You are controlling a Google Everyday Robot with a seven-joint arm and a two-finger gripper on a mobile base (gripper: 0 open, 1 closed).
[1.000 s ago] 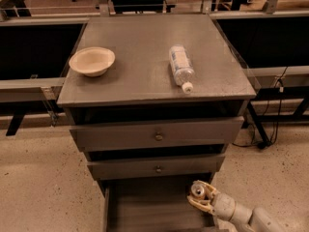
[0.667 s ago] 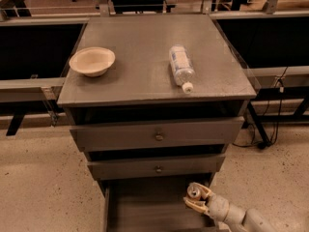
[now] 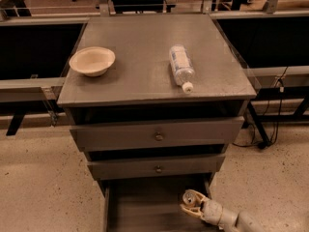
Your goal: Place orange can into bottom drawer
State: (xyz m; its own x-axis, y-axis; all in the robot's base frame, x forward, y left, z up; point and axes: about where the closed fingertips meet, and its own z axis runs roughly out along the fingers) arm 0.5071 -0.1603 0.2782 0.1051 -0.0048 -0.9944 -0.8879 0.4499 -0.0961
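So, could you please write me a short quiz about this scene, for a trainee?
1. True or false: the water bottle stands upright on the cabinet top.
2. What does the gripper, at the right side of the open bottom drawer, release? A) a cup B) the orange can C) a spoon
3. Fill in: seen from the camera, the bowl sits to the ___ of the bottle.
Key: 1 false, it lies on its side; 2 B; 3 left.

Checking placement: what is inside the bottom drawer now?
At the right side of the bottom drawer, the gripper is releasing the orange can; whether it touches the floor is unclear. The drawer's rear is hidden under the middle drawer; its front is out of view.
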